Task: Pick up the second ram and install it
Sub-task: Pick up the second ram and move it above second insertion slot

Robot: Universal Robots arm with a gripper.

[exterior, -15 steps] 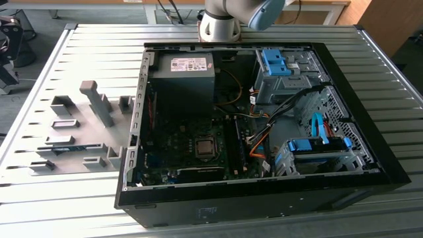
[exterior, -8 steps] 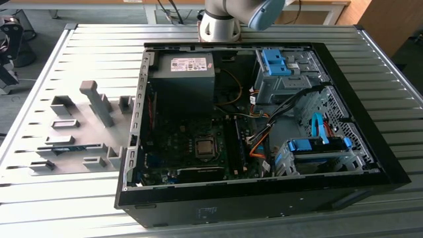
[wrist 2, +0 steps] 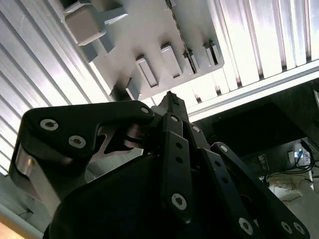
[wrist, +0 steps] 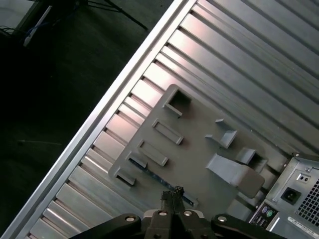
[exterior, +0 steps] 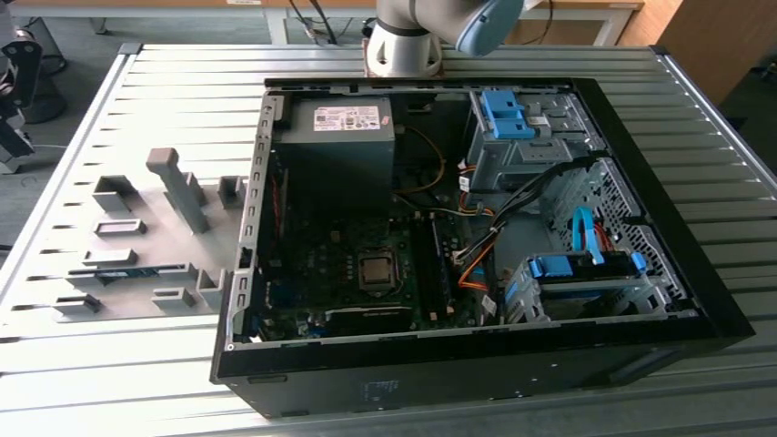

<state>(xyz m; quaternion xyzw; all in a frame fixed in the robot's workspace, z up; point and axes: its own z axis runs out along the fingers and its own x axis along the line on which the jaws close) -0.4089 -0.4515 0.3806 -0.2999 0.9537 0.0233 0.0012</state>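
The second ram [exterior: 131, 269] is a thin blue-green stick standing on edge in the grey holder plate [exterior: 146, 218], at the exterior view's left beside the open computer case [exterior: 680, 273]. In the first wrist view the ram [wrist: 152, 174] runs as a bluish strip between holder blocks. My gripper [wrist: 172, 193] hangs well above it there, fingertips pressed together with nothing between them. The second wrist view shows the gripper [wrist 2: 172, 99] from behind its black linkage, tips shut and pointing at the plate [wrist 2: 149, 35].
The motherboard [exterior: 364, 273] lies inside the case, with a power supply [exterior: 334, 137], blue drive brackets [exterior: 583, 266] and loose cables [exterior: 479, 255]. Tall grey blocks [exterior: 182, 187] rise from the plate. The arm's base [exterior: 401, 45] stands behind the case. The table edge [wrist: 89, 134] is near.
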